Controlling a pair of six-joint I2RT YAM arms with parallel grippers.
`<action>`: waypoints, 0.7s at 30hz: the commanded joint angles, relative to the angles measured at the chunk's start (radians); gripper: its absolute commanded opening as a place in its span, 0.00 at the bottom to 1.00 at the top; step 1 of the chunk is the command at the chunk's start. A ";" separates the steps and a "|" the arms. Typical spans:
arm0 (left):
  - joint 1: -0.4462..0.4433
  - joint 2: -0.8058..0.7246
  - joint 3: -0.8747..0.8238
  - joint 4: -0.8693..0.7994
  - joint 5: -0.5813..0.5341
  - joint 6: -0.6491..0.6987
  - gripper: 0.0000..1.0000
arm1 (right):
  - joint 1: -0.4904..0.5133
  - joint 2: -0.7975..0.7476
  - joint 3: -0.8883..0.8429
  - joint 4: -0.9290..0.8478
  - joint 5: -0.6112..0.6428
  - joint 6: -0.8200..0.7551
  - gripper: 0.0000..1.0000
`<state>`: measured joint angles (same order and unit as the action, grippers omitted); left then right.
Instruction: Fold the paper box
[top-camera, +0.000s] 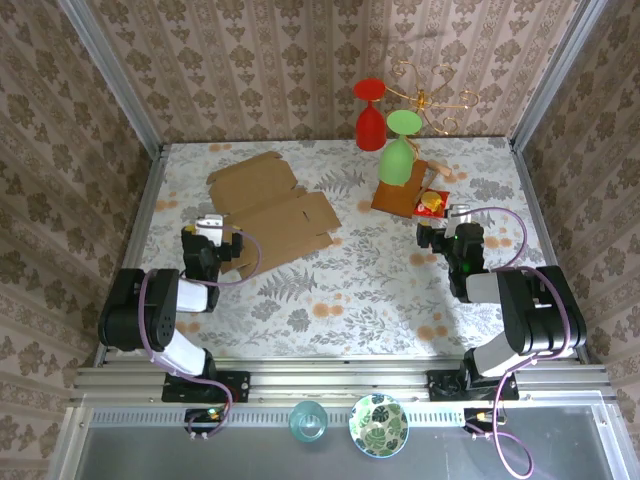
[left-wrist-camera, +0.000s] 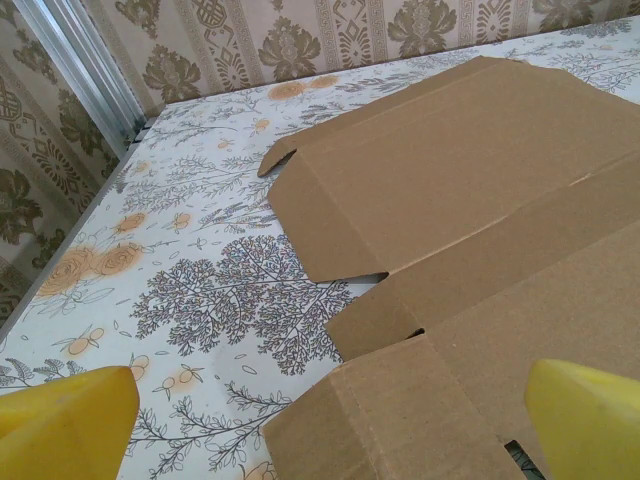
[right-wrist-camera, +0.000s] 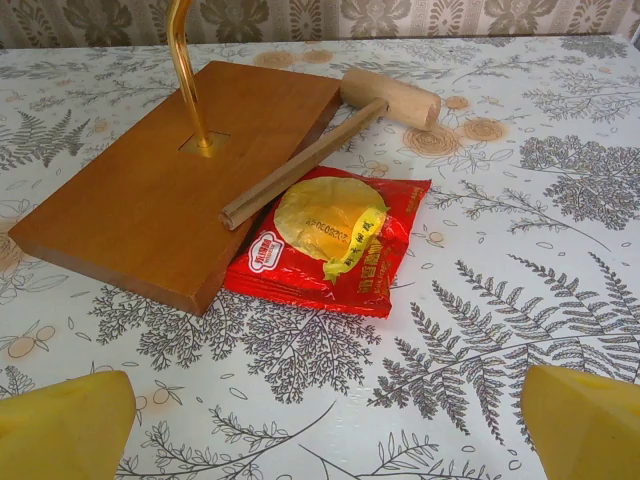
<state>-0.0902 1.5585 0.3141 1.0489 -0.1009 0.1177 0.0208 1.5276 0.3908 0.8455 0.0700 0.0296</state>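
The paper box (top-camera: 270, 210) lies flat and unfolded on the left half of the table, a brown die-cut sheet with flaps and creases. My left gripper (top-camera: 210, 232) sits low at its near left corner. In the left wrist view the box (left-wrist-camera: 470, 230) spreads ahead and to the right, and its nearest flap reaches in between my yellow fingertips (left-wrist-camera: 65, 425), which stand wide apart; the left gripper (left-wrist-camera: 330, 445) is open and holds nothing. My right gripper (top-camera: 450, 228) rests on the right side, far from the box. It is open (right-wrist-camera: 325, 445) over bare tablecloth.
A wooden stand (right-wrist-camera: 170, 180) with a gold rack (top-camera: 430, 100) carries a green glass (top-camera: 398, 150) and a red glass (top-camera: 369, 110). A wooden mallet (right-wrist-camera: 330, 140) and a red snack packet (right-wrist-camera: 330, 240) lie beside it, just ahead of my right gripper. Patterned walls enclose the table.
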 joint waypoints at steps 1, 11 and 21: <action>0.001 0.004 -0.008 0.038 0.012 0.017 1.00 | -0.005 0.004 0.020 0.004 -0.010 0.003 1.00; 0.001 0.004 -0.008 0.039 0.012 0.017 1.00 | -0.005 0.002 0.019 0.006 -0.010 0.003 1.00; 0.001 0.004 -0.003 0.030 -0.016 0.004 1.00 | -0.005 0.004 0.019 0.003 -0.010 0.002 1.00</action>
<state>-0.0902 1.5585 0.3141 1.0485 -0.1051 0.1177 0.0208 1.5276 0.3908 0.8455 0.0700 0.0296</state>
